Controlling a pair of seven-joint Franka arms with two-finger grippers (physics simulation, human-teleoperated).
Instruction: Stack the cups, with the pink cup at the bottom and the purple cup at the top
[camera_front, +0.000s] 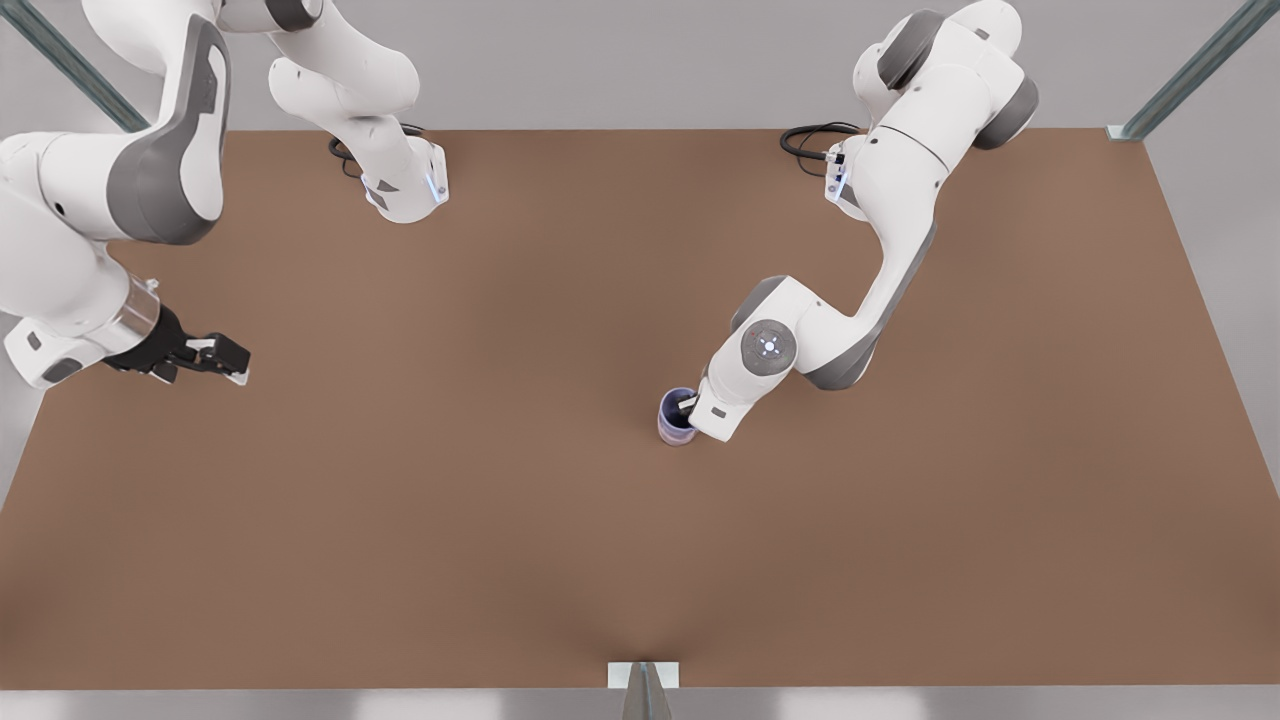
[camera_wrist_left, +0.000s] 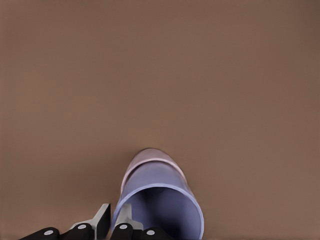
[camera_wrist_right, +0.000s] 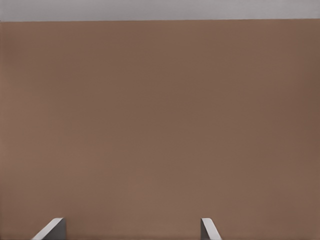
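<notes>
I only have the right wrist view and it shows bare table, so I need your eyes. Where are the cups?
Observer: The purple cup sits nested inside the pink cup, upright, right of centre on the table in the front view.
Operator: Is the other arm on them?
Observer: Yes. The left gripper is shut on the purple cup's rim, with one finger inside the wall and one outside.
Operator: And where is my gripper relative to that?
Observer: The right gripper hangs open near the table's edge on the front view's left, far from the cups.
</notes>
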